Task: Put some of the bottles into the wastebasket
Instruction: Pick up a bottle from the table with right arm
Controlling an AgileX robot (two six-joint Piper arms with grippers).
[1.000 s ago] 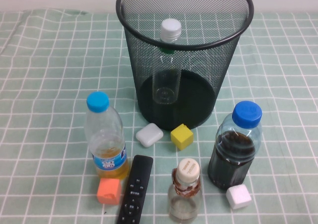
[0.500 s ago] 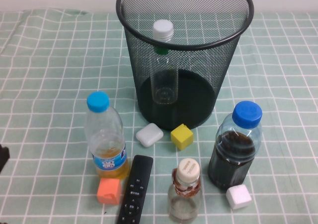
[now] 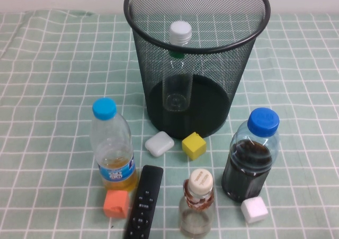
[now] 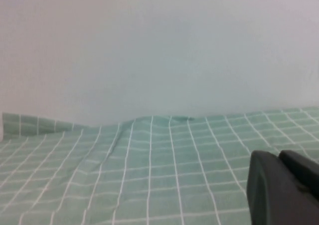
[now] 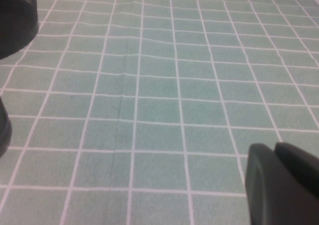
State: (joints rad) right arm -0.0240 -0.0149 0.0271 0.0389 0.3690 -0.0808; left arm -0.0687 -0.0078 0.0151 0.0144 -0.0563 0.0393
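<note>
The slim clear bottle [image 3: 180, 33] with white cap and green neck ring stands leaning inside the black wire-mesh wastebasket [image 3: 153, 85]. The small squat bottle [image 3: 197, 203] with beige cap stands on the cloth near the front edge. Neither arm shows in the high view. My left gripper [image 4: 278, 156] is shut and empty, over bare green-checked cloth facing a white wall. My right gripper [image 5: 275, 147] is shut and empty, low over the cloth; the wastebasket's base [image 5: 15, 20] shows far from it in that view.
A light-blue-capped bottle with yellow liquid [image 3: 111, 146] stands front left, a blue-capped bottle with dark liquid [image 3: 253, 154] front right. A black remote [image 3: 143, 202], orange cube [image 3: 116, 203], yellow cube [image 3: 193, 145], white case [image 3: 159, 143] and white cube [image 3: 254, 210] lie around them.
The slim bottle's cap rocked left and back right inside the wastebasket. A dark shape at the high view's left edge half a second ago is gone.
</note>
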